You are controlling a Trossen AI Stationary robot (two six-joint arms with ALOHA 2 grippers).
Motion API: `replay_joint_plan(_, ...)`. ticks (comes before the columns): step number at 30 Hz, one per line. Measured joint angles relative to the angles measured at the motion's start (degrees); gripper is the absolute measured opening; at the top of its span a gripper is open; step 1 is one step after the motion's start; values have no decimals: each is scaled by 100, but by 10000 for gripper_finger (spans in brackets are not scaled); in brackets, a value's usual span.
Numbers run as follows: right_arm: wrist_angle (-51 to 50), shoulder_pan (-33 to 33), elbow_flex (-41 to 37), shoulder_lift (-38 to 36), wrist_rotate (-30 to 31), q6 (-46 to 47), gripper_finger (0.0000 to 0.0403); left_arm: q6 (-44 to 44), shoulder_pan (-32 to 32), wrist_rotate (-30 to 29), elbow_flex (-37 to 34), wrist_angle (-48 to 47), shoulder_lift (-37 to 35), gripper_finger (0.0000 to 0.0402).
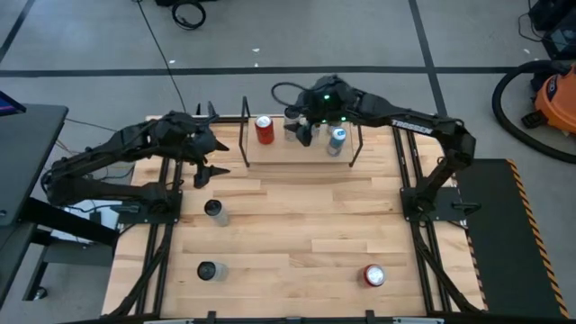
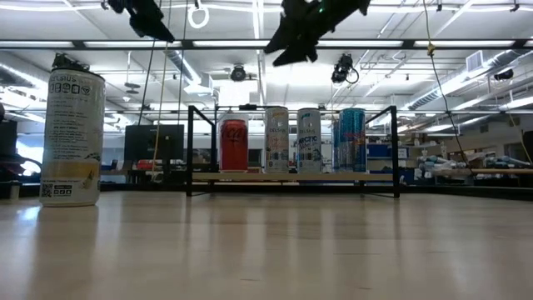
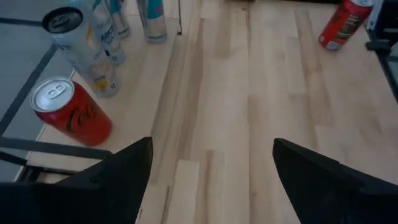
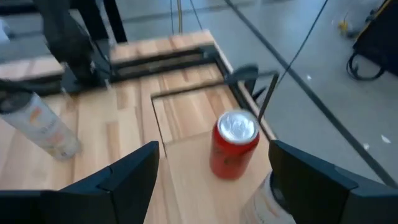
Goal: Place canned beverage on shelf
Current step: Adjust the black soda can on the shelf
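Note:
The shelf [image 1: 288, 153] stands at the table's far middle. On its wood platform [image 2: 291, 177] several cans stand upright in a row: a red can [image 2: 234, 144], two white cans [image 2: 276, 139] and a blue can [image 2: 351, 139]. My right gripper [image 1: 304, 133] hovers open above the middle of the row, clear of the can tops [image 2: 291, 46]. In the right wrist view the red can [image 4: 235, 143] stands ahead of its fingers. My left gripper [image 1: 219, 158] hangs open in the air left of the shelf, nothing between its fingers [image 3: 211, 162].
Three more cans stand on the table: a dark-topped one [image 1: 214, 211] left of centre, another [image 1: 209, 270] near the front left, and a red one [image 1: 373, 275] at the front right. Bare wood lies between them in the table's middle.

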Motion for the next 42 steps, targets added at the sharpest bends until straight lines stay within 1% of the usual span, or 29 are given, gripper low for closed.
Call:
replay_joint_plan(5, -106, 149, -2, 260, 223, -184, 312, 31, 203, -16, -784, 555, -233, 332)
replay_joint_plan(8, -120, 229, -2, 308, 642, -210, 312, 14, 306, -8, -1124, 838, -295, 332)
replay_joint_plan(11, -85, 253, -2, 306, 1006, -279, 312, -10, 301, -18, -1309, 1041, -296, 332)
replay_joint_plan(15, -85, 194, -2, 307, 1230, 262, 312, -196, 219, 38, -1335, 1302, -296, 332)
replay_joint_plan(19, -214, 123, -2, 306, 1181, 818, 312, -297, 83, 49, -1335, 1826, -296, 332)
replay_joint_plan(23, -585, 125, 0, 315, 1014, 1279, 312, -255, -3, 59, -1333, 2139, -296, 332)
replay_joint_plan(26, -573, 173, -2, 407, 900, 1520, 312, -166, -11, 58, -1333, 2381, -296, 332)
replay_joint_plan(32, -487, 206, -2, 756, 888, 1707, 312, 279, -9, 56, -1333, 2595, -292, 332)
replay_joint_plan(36, -432, 202, -2, 982, 947, 1702, 312, 306, -9, 56, -1333, 2553, -290, 332)
replay_joint_plan(42, -494, 206, -2, 1193, 1246, 1658, 312, 308, -9, 56, -1333, 2463, -289, 332)
